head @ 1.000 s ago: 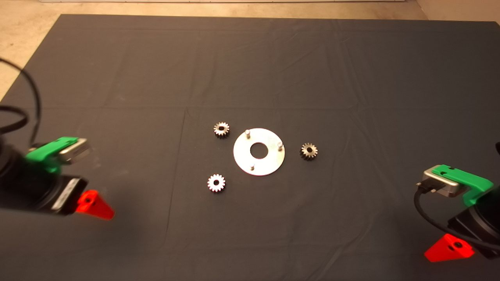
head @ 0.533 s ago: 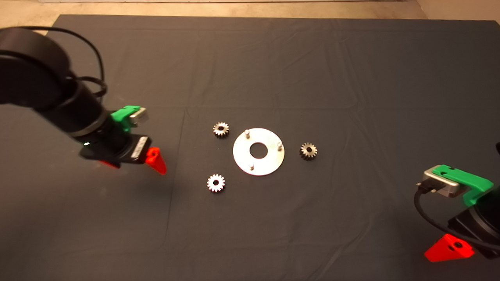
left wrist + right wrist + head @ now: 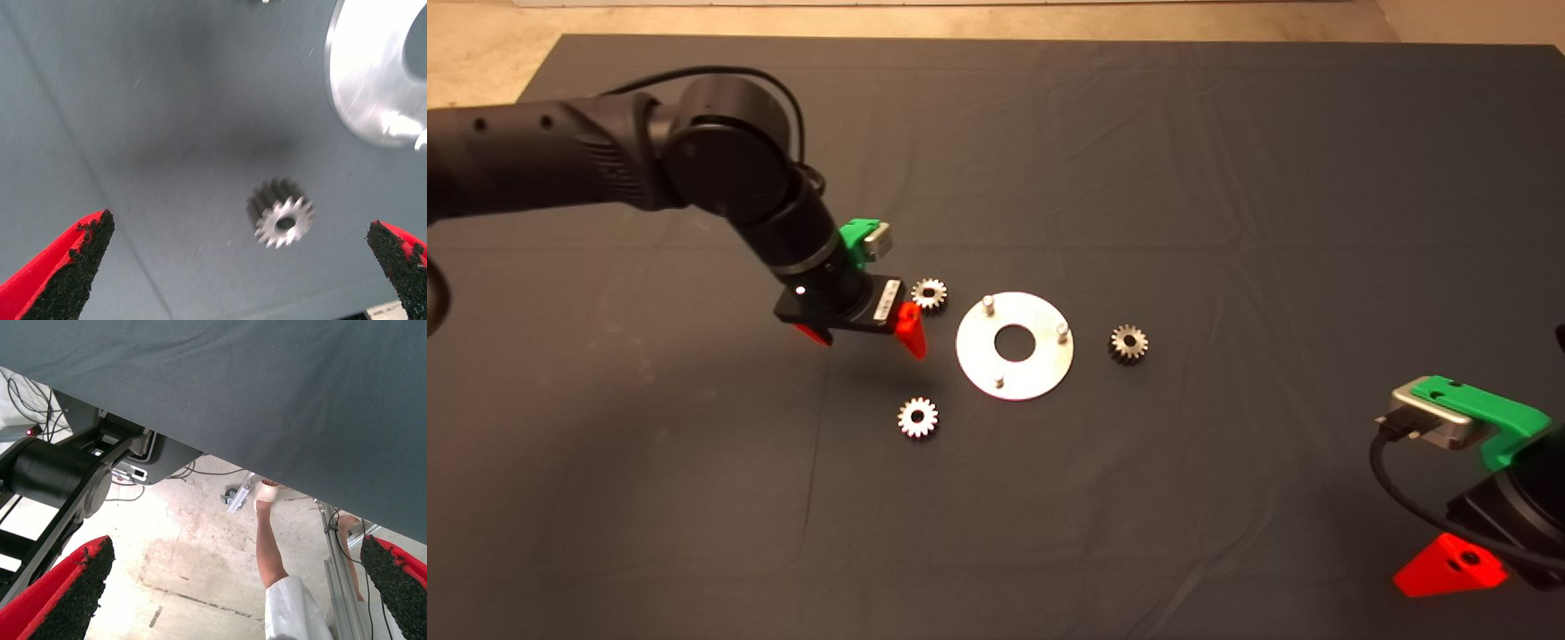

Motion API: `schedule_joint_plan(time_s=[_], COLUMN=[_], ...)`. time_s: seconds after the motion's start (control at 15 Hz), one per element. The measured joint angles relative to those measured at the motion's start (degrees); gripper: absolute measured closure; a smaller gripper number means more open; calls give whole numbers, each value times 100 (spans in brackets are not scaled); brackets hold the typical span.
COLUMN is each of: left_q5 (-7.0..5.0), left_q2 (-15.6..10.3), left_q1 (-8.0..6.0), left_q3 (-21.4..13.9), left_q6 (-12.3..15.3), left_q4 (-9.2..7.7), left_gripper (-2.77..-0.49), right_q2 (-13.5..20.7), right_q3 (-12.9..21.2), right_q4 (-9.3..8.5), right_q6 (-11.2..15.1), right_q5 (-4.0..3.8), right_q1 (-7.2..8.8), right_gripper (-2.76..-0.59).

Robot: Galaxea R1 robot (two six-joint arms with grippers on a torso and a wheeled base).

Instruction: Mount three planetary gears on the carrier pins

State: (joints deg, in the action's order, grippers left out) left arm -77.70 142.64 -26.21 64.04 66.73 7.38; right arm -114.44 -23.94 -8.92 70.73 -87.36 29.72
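Three gears lie loose on the mat [image 3: 1227,160] around the disc [image 3: 1040,360], none of them on a pin. One gear [image 3: 930,293] sits just beside the disc's far-left rim, a second [image 3: 918,417] lies near its near-left side, and the third [image 3: 1128,343] rests just off its right edge. Each lies flat with its centre hole facing up.

Three pins stand upright near the disc's rim: one [image 3: 988,303] at the far left, one [image 3: 1063,331] at the right, one [image 3: 1000,381] at the near side. All three are bare.

Reaching in from the left, the left arm holds the left tool [image 3: 867,333] above the mat, left of the disc and between the two left-hand gears. It touches neither. Its fingers [image 3: 73,267] are spread wide and hold nothing. In the left wrist view a gear [image 3: 283,220] lies on the mat between the two pads, nearer one of them, and the rim of the disc [image 3: 363,73] shows beyond it with the base of a pin at its edge.

At the lower right edge of the bench the right tool [image 3: 1449,564] is parked, well apart from the parts. Its fingers [image 3: 70,593] are wide apart with nothing between them. Its wrist view looks past the mat's edge to the floor, where a person's leg [image 3: 270,547], cables and a black machine frame show.
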Motion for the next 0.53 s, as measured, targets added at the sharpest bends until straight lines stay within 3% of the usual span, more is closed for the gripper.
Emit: schedule_joint_plan(time_s=[0.13, 0.4, 0.53], left_q5=[-20, -80, -77], left_q2=[137, 479, 639], left_q1=[2, 2, 2], left_q3=[201, 542, 727], left_q6=[0, -2, -4], left_q4=[65, 483, 494], left_gripper=[-277, -277, -277], right_q2=[-3, -1, -1], right_q3=[0, 0, 0], right_q4=[0, 1, 2], right_q6=[0, 0, 0], right_q5=[4, 6, 6], right_q1=[2, 2, 2], right_gripper=[-275, -275, -275])
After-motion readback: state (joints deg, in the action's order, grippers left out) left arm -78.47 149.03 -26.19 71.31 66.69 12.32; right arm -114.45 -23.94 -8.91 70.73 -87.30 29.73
